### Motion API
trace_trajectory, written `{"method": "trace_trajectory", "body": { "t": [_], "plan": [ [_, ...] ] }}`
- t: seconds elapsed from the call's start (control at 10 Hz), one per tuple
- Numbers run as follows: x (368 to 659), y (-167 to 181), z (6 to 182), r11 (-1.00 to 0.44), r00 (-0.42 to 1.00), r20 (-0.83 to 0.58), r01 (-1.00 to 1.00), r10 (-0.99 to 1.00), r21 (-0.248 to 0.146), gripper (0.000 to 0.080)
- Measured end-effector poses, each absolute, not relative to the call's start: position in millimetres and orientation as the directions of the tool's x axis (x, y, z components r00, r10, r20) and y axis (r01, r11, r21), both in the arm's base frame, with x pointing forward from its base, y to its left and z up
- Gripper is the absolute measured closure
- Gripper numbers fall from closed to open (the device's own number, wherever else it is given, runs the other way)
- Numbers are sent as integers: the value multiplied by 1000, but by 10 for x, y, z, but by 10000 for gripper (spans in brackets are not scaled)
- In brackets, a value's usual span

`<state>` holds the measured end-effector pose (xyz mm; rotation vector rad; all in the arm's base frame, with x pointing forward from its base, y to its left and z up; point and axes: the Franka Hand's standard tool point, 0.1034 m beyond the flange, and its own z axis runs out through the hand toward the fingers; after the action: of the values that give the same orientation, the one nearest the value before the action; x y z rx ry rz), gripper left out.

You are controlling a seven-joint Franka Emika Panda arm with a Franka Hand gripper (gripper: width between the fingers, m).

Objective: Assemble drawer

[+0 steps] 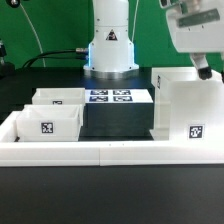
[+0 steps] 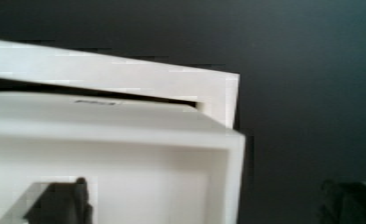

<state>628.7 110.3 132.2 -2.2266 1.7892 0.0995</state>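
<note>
The drawer's tall white box-shaped housing point(image 1: 185, 105) stands on the exterior view's right, with a tag on its front face. Two small open-top trays stand on the left, one in front point(image 1: 48, 122) and one behind it point(image 1: 58, 97). My gripper point(image 1: 205, 68) hangs just above the housing's top near edge. In the wrist view the housing's top corner point(image 2: 198, 110) fills the lower left of the frame. My gripper point(image 2: 206, 205) is open, with one dark fingertip point(image 2: 55, 203) over the housing's inside and the other point(image 2: 358, 203) outside its wall. It holds nothing.
The marker board point(image 1: 110, 97) lies flat between the trays and the housing, before the robot base point(image 1: 110, 50). A long low white wall point(image 1: 110, 152) borders the black surface in front and along the left.
</note>
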Motion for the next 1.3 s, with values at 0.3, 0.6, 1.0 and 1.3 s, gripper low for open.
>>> {"method": "trace_trajectory", "body": {
  "t": [0.3, 0.6, 1.0, 1.3],
  "plan": [
    [6278, 875, 1548, -219, 259, -215, -956, -942, -194, 151],
    [6272, 884, 1523, -283, 323, -201, -937, -925, -204, 151],
    [6184, 670, 1467, -821, 838, -21, -539, -546, -188, 151],
    [6121, 366, 1423, -960, 969, 41, -236, -245, -152, 151]
  ]
}}
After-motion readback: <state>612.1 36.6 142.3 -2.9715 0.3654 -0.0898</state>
